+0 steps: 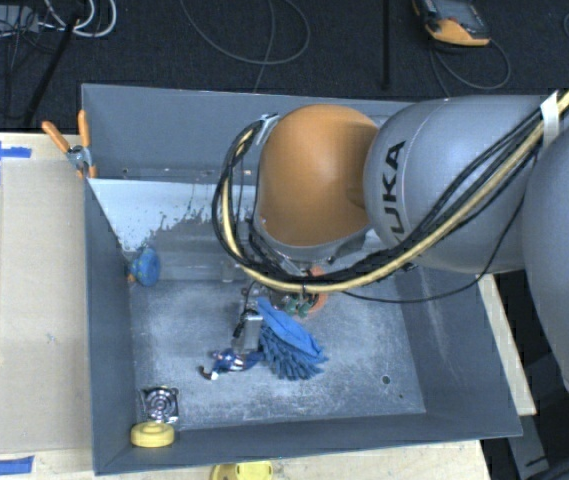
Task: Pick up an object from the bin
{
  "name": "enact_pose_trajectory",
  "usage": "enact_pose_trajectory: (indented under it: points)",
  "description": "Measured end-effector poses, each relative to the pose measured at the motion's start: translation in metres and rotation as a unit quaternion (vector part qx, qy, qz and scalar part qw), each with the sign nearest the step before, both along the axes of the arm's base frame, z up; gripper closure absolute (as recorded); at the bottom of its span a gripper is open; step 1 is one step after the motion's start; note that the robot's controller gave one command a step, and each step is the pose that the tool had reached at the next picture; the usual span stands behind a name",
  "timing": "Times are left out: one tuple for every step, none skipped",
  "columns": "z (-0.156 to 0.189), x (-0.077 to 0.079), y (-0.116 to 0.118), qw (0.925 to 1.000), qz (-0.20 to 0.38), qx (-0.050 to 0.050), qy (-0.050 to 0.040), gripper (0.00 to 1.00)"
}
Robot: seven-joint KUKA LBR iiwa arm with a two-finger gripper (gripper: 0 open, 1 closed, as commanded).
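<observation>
My gripper [248, 332] hangs below the orange wrist cover, low over the middle of the bin floor. Right beside it, on its right, lies a blue brush-like thing with a fringe of bristles [289, 348], touching or almost touching the gripper. A small silver and blue piece [224, 364] lies on the floor just below and left of the gripper's tip. Whether either thing is gripped is hidden by the gripper's own body.
A small blue round thing [146, 266] rests at the left wall. In the front left corner sit a yellow disc [153, 434] and a shiny metal piece [160, 404]. The arm and its cables cover the back right of the bin.
</observation>
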State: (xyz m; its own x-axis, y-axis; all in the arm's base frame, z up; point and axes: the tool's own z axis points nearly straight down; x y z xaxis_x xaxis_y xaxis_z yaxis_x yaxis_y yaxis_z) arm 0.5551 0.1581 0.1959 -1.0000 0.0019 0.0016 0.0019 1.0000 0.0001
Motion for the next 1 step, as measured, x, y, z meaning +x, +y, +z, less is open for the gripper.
enact_pose_trajectory:
  points:
    - [-0.0769, -0.0198, -0.0218, 0.9999, 0.012, 0.000, -0.0015, 0.00]
